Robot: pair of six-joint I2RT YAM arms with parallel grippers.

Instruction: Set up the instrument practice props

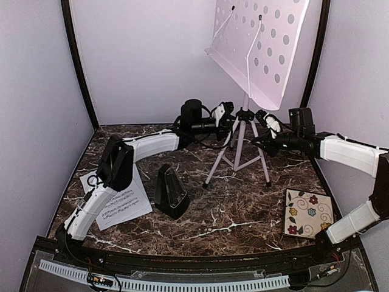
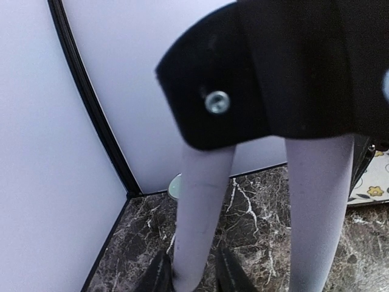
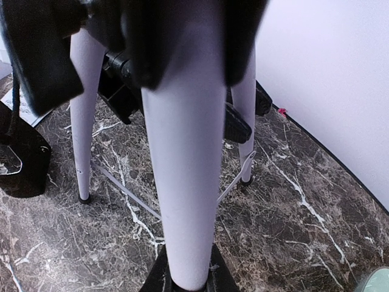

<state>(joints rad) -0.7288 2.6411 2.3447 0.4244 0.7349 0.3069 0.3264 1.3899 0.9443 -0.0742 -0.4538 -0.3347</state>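
The white music stand (image 1: 267, 42) stands at the back on its silver tripod (image 1: 238, 152), its hole-dotted desk tilted overhead. My left gripper (image 1: 230, 118) reaches the tripod's top from the left; in the left wrist view the left gripper (image 2: 194, 278) is closing on one pale leg (image 2: 200, 207). From the right, my right gripper (image 1: 264, 123) grips another leg (image 3: 182, 182), with the right gripper (image 3: 188, 281) pressed tight against it. The black pyramid metronome (image 1: 171, 191) sits front left. Music sheets (image 1: 121, 204) lie flat beside it, partly under my left arm.
A floral square tile (image 1: 309, 213) lies at the front right. A pale green bowl (image 2: 175, 186) sits against the back wall near the corner. White walls with black corner posts enclose the marble table (image 1: 231, 219) on three sides.
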